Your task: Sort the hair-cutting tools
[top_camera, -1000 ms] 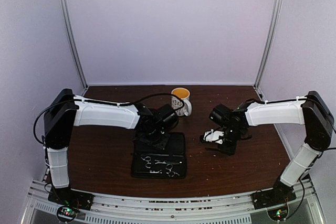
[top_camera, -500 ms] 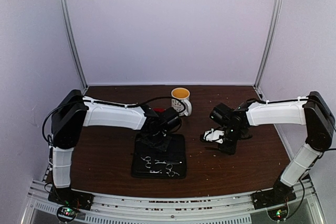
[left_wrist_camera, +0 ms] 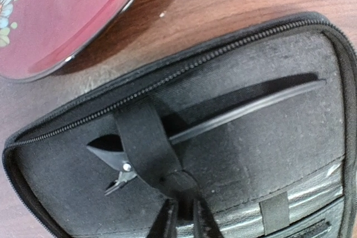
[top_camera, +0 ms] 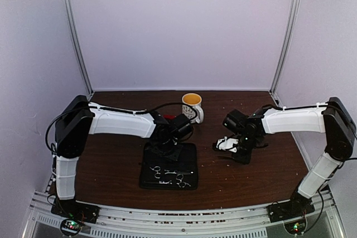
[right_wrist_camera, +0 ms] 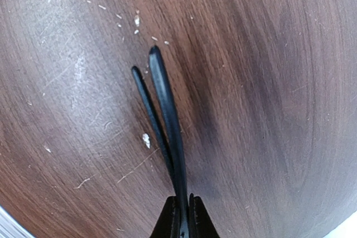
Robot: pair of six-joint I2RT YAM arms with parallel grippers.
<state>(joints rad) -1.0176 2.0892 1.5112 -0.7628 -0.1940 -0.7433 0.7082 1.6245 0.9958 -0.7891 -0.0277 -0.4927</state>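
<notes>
The black zip case [top_camera: 189,154] lies open in the middle, with two small silver scissors [top_camera: 156,170] [top_camera: 182,180] strapped in its near half. In the left wrist view a long thin black clip [left_wrist_camera: 245,110] with a silver hinge is tucked under an elastic strap [left_wrist_camera: 146,143] in the case [left_wrist_camera: 279,160]. My left gripper [left_wrist_camera: 184,218] [top_camera: 166,147] has its jaws almost together, pinching the strap's lower end. My right gripper [right_wrist_camera: 183,207] [top_camera: 227,147] hovers low over bare wood, shut on a second two-pronged black clip [right_wrist_camera: 164,104] that points away from the jaws.
The red patterned saucer [left_wrist_camera: 50,20] sits just beyond the case's far corner, mostly hidden under my left arm in the top view. A white mug [top_camera: 192,106] with a yellow inside stands behind it. White crumbs speckle the wood [right_wrist_camera: 146,139].
My left arm has shifted slightly to the right over the case, and its jaws have narrowed. The right arm and its clip have not moved.
</notes>
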